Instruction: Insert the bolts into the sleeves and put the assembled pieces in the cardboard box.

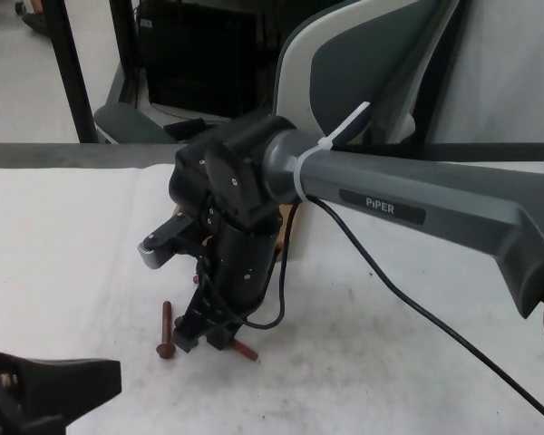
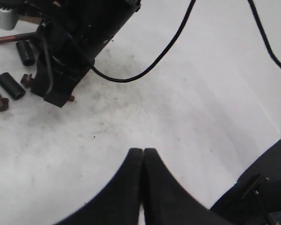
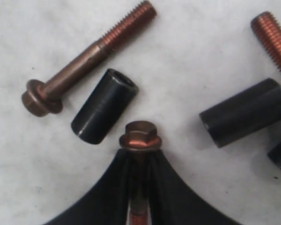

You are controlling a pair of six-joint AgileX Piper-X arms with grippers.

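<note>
While right gripper clamps a bolt and left gripper is clenched empty, sleeves and other bolts lie loose: nothing looks assembled yet.

This is looking like a robotics lab: a grey robot arm with a zip-tied cable is hanging over a bench under scuffed white sheeting. Behind it an office chair is standing by black frame legs, and copper bolts and black sleeves are lying loose on the bench.
</note>
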